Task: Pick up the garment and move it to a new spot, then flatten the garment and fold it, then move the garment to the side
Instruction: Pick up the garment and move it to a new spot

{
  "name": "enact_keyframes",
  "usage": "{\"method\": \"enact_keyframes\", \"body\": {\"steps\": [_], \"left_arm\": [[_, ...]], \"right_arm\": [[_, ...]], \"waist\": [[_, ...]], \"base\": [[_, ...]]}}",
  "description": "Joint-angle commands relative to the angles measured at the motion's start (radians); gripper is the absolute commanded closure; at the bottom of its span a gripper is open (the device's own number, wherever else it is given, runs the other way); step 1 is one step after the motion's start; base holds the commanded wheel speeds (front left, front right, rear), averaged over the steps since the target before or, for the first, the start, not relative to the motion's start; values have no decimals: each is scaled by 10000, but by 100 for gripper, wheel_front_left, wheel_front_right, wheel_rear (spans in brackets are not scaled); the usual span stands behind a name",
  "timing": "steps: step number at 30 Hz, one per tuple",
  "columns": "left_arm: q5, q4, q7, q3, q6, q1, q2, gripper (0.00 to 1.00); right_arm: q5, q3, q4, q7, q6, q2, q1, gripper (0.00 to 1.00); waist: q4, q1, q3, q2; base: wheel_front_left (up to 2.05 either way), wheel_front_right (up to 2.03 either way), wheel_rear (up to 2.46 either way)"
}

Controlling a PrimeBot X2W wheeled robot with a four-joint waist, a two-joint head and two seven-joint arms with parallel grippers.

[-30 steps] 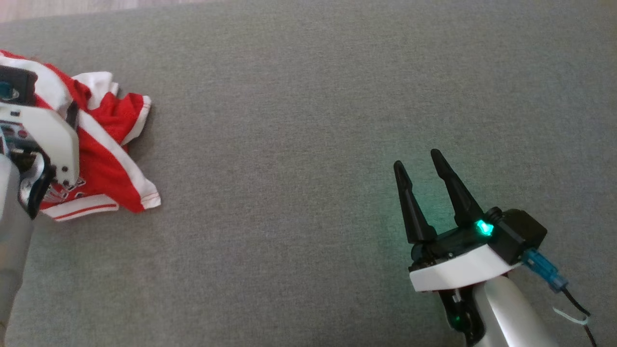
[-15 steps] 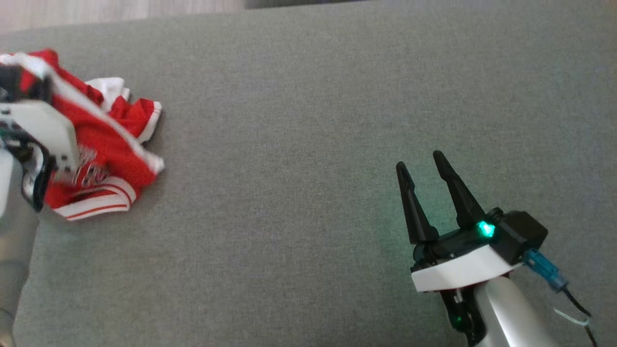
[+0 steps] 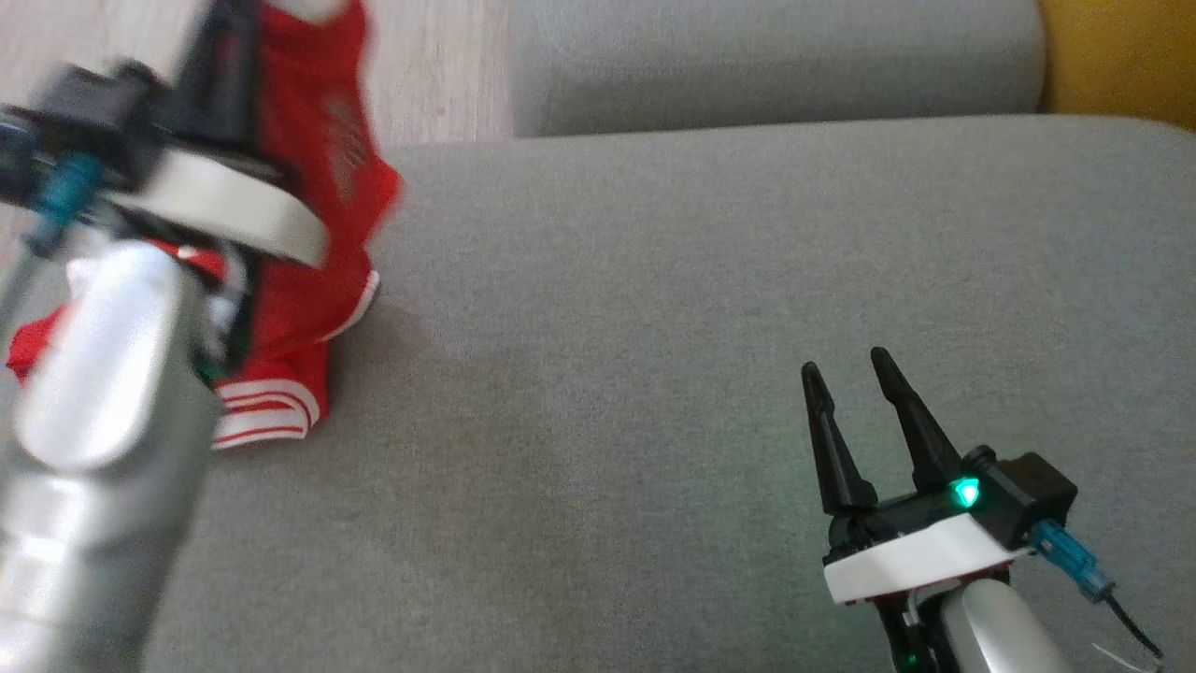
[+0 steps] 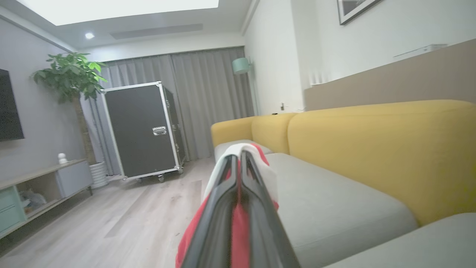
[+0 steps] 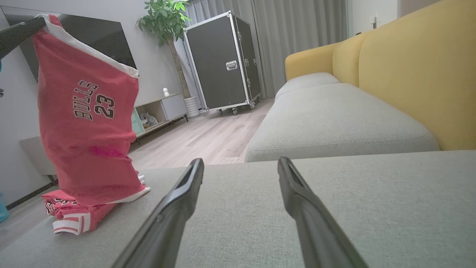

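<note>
- At the sofa seat's (image 3: 654, 327) left edge, the garment (image 5: 85, 123) is hung from the left gripper (image 4: 238, 160), which is clamped on its white trim; more red cloth is bunched on the seat below.
- Light, limp cloth is judged; a trimmed edge is best pinched.
- The right gripper (image 3: 844, 365) is held apart, empty.
- Lettering (image 5: 93, 101) is shown by the right wrist view, the pinch by the left wrist view.

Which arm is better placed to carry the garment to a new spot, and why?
The left. The left gripper is shut on the garment's top edge, the cloth hanging with its bottom over more red cloth on the sofa. The right gripper is open, empty and apart from it.
</note>
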State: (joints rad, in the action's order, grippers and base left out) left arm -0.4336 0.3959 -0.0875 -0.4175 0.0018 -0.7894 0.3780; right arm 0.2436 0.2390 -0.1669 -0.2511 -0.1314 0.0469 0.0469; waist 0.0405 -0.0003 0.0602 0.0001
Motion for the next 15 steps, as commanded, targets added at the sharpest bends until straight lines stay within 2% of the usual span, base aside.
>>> {"method": "enact_keyframes", "body": {"steps": [1,7,15], "left_arm": [[-96,-1070,321,74,149,155,32,100],[-227,-2529,1004,-493,341,828,-448,100],[-214,-3340,1384,-1112,462,852,-1077,100]], "right_arm": [[20,136,299,-107,7,33,113,0],[128,342,346,-107,7,33,114,0],[329,728,594,-107,7,33,408,0]], "waist": [[-125,3,-339,-1],[-695,3,-410,-1],[-2351,3,64,-1]], "base": [[0,0,0],[0,0,0],[0,0,0]]}}
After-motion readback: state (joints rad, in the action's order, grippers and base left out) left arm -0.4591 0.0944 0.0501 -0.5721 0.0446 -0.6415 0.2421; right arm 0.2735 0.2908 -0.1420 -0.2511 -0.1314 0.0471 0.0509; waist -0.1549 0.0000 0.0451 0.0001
